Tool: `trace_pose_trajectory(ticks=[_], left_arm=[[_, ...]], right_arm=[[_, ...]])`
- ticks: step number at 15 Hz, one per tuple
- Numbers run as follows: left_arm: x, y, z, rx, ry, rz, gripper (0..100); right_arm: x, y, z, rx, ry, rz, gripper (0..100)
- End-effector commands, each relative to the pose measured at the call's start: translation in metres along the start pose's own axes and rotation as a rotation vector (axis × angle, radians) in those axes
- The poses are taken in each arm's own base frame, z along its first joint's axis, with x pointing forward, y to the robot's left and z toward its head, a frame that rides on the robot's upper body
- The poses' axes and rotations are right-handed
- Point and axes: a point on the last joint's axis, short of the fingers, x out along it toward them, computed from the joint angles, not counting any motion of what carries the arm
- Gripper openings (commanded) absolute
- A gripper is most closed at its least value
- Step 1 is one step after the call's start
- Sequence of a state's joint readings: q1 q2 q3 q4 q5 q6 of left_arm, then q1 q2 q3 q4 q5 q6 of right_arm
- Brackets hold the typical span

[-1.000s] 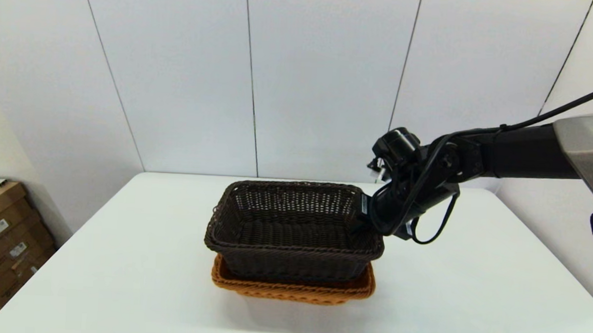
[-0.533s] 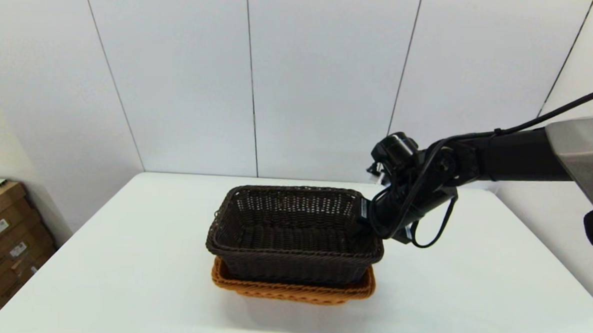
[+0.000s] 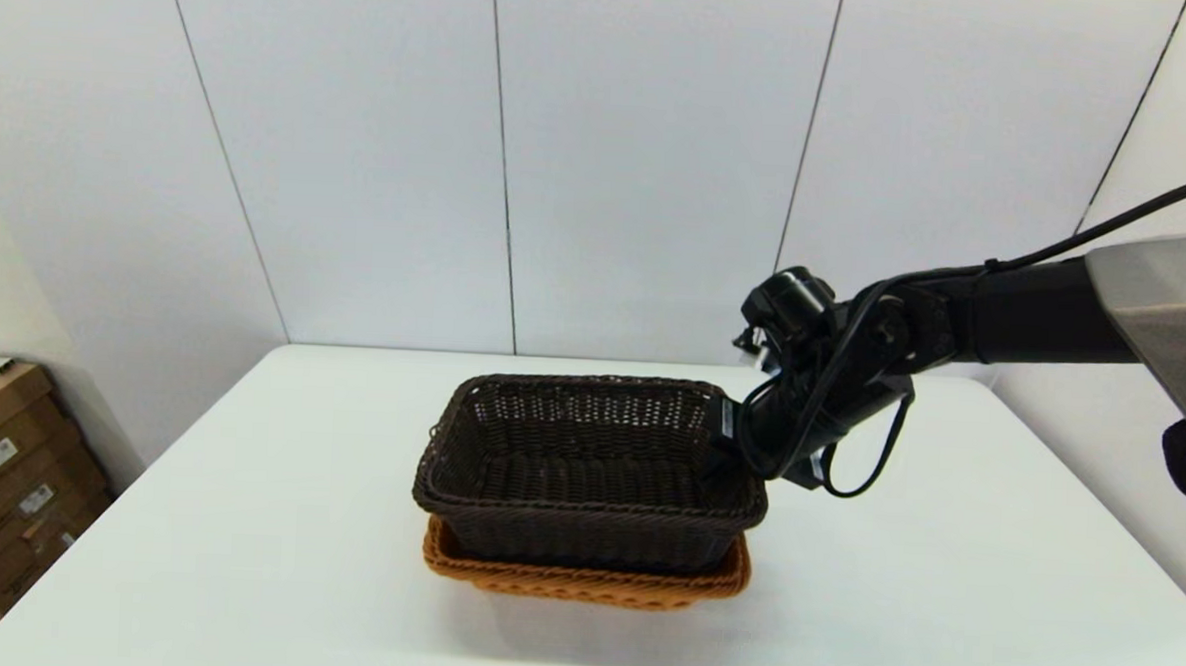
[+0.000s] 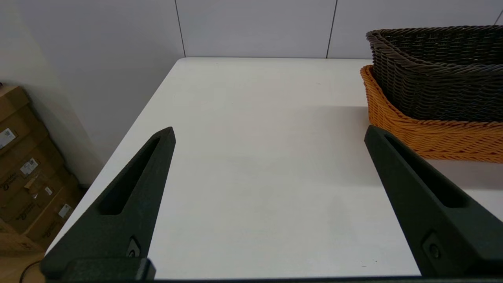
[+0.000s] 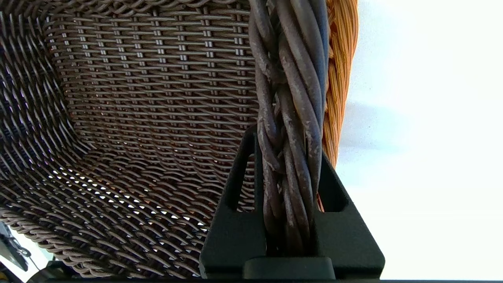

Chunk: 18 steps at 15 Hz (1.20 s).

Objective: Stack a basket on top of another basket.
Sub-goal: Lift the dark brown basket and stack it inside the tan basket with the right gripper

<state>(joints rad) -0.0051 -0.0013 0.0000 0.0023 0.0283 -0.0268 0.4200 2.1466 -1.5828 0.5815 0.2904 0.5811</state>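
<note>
Orange-tan rectangular wicker basket (image 3: 582,578) now cradles the dark brown woven wicker basket (image 3: 587,473), which has sunk level over 1 second. Right gripper (image 3: 723,441) stays clamped on its braided rim; release seems next.

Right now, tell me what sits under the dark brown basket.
The orange-tan wicker basket sits under the dark brown basket, which the right gripper grips by its braided rim. Only the orange rim and outer wall show; its inside is covered.
</note>
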Motion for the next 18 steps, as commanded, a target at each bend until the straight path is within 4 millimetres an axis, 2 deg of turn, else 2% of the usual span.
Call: trace_pose_trajectory(ticks=[1, 7, 9, 11, 14, 16, 18], left_arm=[[0.000, 0.000, 0.000, -0.001, 0.000, 0.000, 100], [0.000, 0.000, 0.000, -0.001, 0.000, 0.000, 100], [0.000, 0.000, 0.000, -0.001, 0.000, 0.000, 100], [0.000, 0.000, 0.000, -0.001, 0.000, 0.000, 100], [0.000, 0.000, 0.000, -0.001, 0.000, 0.000, 100], [0.000, 0.000, 0.000, -0.001, 0.000, 0.001, 100], [0.000, 0.000, 0.000, 0.001, -0.001, 0.000, 100]], right_arm=[[-0.002, 0.001, 0.000, 0.002, -0.001, 0.002, 100], [-0.008, -0.003, 0.006, 0.012, -0.042, 0.008, 100], [-0.041, -0.002, 0.017, 0.016, -0.150, 0.035, 100], [-0.081, 0.004, 0.013, -0.011, -0.241, 0.070, 100], [-0.139, 0.015, -0.018, -0.057, -0.364, 0.023, 100], [-0.173, 0.016, -0.054, -0.077, -0.472, -0.046, 100], [-0.202, 0.001, -0.095, -0.078, -0.535, -0.074, 100]])
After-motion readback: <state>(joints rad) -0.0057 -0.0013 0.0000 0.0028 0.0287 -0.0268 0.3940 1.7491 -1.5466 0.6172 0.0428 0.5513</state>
